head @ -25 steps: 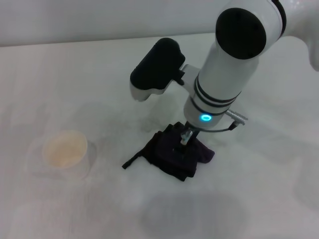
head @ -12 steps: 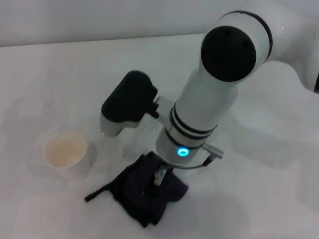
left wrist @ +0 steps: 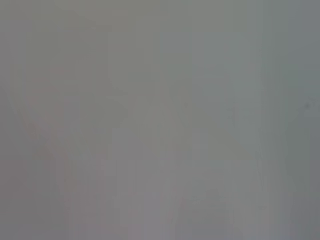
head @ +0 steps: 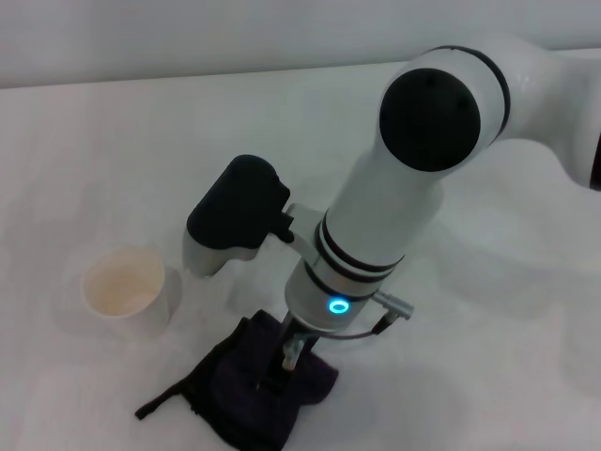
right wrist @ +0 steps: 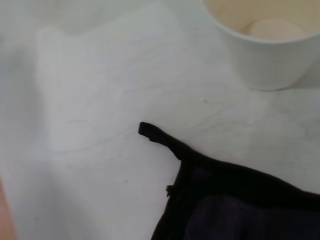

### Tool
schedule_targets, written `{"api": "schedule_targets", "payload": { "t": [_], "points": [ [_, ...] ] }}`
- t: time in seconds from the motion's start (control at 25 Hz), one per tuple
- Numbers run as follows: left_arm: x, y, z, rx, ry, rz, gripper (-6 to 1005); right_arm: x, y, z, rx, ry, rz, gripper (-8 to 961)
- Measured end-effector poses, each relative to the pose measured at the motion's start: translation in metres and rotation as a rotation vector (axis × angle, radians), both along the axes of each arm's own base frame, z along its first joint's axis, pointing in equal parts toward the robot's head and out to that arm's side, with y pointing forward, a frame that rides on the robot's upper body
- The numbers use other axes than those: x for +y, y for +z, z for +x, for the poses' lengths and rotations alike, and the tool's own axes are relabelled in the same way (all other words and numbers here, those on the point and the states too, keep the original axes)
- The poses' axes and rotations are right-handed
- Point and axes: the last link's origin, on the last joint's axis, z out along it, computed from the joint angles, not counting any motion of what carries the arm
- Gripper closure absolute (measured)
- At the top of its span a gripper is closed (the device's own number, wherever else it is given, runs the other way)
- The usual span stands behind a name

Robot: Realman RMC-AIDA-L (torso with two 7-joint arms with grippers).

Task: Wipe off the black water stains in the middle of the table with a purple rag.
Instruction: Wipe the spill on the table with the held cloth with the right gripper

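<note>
- Right gripper (head: pixel 291 360) is down on the purple rag (head: pixel 252 393), near the front edge of the table (head: pixel 113 132) in the head view. Fingers look pinched into the cloth, pressing it flat to the surface. Jaw gap itself is mostly hidden by the wrist, so this is my read: closed on the rag, narrow.
- Rag's cord-like tail (right wrist: pixel 159 136) trails out toward the robot's left and lies flat on the table, apart from the cup.
- Black water stains: none visible in any view. Either under the rag or arm, or already wiped. Can't tell which.
- Progress, as a judgement: rag is gripped and in contact with the table, so it's mid-wipe or late wipe. Bare tabletop around the rag shows no black blot, only faint grey marks. What's left: confirm the spot under the rag is clean, then lift off.
- Left arm: not seen in the head view. Left wrist view is a featureless grey field, so no info on that gripper.
- Count: one rag, one white paper cup (head: pixel 126 292) just to the robot's left of the rag and not touching it, one arm at work, zero stains in view.
</note>
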Motion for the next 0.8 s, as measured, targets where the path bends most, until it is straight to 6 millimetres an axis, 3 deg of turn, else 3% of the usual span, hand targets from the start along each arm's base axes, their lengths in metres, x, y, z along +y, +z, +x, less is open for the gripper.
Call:
{"api": "schedule_targets", "payload": {
  "t": [0.2,0.56,0.8],
  "points": [
    [-0.002,0.005,-0.004,-0.002,0.017,0.021,122,0.017,0.013,0.007,-0.055,-0.002,0.070,871],
    [-0.003,0.010,-0.013,0.007,0.058,0.021,122,0.053,0.062,0.035,-0.167,-0.048,0.247,856],
    [-0.004,0.010,-0.014,0.007,0.063,0.021,122,0.066,0.093,0.058,-0.245,-0.085,0.317,846]
  ]
}}
